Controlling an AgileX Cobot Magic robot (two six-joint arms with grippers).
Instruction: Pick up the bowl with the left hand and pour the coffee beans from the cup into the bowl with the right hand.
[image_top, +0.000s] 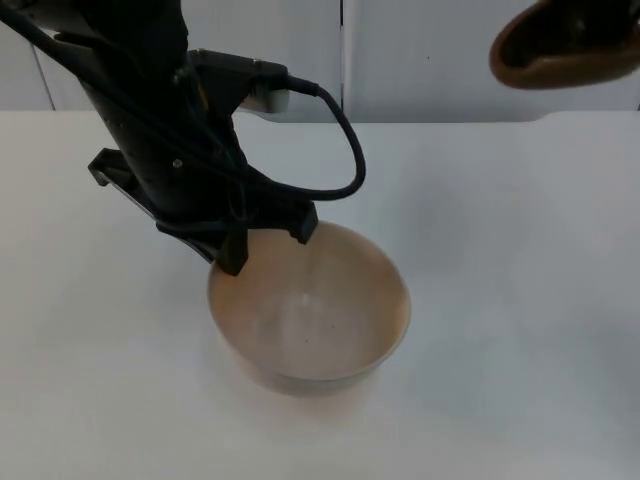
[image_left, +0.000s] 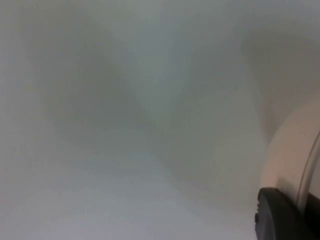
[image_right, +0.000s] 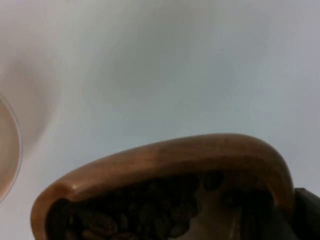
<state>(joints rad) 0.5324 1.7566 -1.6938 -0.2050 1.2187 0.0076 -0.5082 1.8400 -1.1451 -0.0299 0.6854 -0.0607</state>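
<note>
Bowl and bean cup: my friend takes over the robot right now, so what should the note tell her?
Left gripper: clamped on the left rim of the bowl, which looks lifted a little above the white table; a fingertip is seen against its wall.
Right gripper: holds the wooden cup high at the far right, off to the side of the bowl.
Done: bowl gripped, cup picked up with its coffee beans inside.
Left: bring the cup over the bowl and tip the beans in. The bowl holds no beans yet.
</note>
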